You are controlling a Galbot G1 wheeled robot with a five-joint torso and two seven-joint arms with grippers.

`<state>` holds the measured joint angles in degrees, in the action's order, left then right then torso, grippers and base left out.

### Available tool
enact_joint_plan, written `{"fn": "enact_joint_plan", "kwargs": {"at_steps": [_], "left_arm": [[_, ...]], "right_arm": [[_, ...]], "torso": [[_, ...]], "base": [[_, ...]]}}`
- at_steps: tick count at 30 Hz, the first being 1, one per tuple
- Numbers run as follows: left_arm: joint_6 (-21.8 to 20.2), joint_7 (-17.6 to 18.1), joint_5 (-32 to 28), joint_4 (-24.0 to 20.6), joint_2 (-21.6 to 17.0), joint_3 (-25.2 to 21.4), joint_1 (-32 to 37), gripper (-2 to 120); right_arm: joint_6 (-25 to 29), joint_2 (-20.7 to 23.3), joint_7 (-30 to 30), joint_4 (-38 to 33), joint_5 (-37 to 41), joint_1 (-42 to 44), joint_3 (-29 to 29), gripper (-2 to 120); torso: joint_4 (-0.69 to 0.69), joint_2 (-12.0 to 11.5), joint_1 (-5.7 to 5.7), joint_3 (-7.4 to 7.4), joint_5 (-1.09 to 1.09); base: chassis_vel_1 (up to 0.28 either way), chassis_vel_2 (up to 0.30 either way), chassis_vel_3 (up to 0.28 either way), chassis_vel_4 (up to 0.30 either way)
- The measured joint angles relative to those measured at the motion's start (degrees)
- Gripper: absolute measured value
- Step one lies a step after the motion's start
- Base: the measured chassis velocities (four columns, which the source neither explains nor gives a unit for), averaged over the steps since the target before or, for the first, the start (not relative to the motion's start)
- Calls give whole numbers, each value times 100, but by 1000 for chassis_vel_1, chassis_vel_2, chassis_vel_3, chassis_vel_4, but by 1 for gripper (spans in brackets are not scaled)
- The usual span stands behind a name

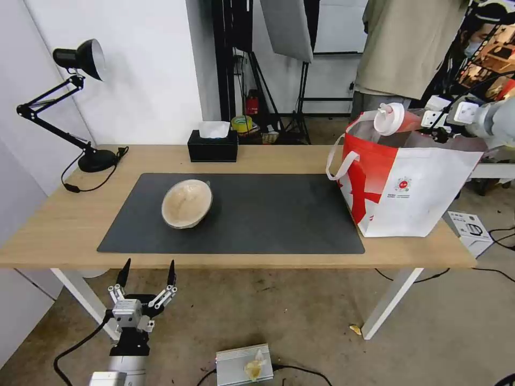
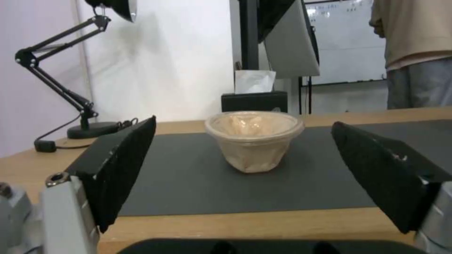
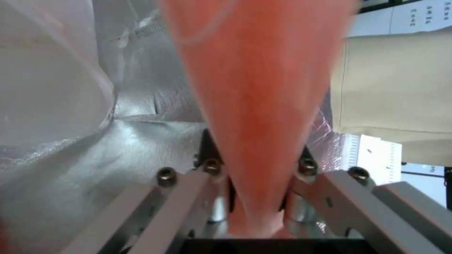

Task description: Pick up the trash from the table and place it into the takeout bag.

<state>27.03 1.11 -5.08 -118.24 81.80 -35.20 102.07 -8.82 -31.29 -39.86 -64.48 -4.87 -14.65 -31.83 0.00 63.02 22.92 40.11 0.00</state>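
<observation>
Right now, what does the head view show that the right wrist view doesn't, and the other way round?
Head view only: the beige bowl upright on the mat, the table, the tissue box, the lamp, the bag's white-and-red outside with handles and logo, the cup's white lid, and the left gripper open below the table's near edge.

Right wrist only: the right gripper shut on the cup's body, close up.

Both: the red cup at the bag's mouth and the foil lining.

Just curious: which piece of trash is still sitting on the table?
The beige bowl, alone on the dark mat. The red cup is held over the bag by the right gripper.
</observation>
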Motion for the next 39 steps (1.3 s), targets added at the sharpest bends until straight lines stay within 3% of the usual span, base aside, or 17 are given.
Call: {"fn": "enact_joint_plan", "kwargs": {"at_steps": [23, 34, 39], "left_arm": [[-16, 0, 23, -89, 30, -12, 25, 100], [-28, 5, 25, -198, -15, -48, 55, 100], [-41, 10, 24, -283, -60, -77, 78, 100]], "right_arm": [[17, -35, 66, 18, 24, 99, 146, 98], [-69, 133, 68, -254, 343, 130, 314, 100], [-343, 289, 140, -566, 1061, 132, 453, 100]], "torso": [[0, 0, 0, 0, 0], [0, 0, 0, 0, 0], [0, 0, 0, 0, 0]], "base": [[0, 0, 0, 0], [0, 0, 0, 0], [0, 0, 0, 0]]}}
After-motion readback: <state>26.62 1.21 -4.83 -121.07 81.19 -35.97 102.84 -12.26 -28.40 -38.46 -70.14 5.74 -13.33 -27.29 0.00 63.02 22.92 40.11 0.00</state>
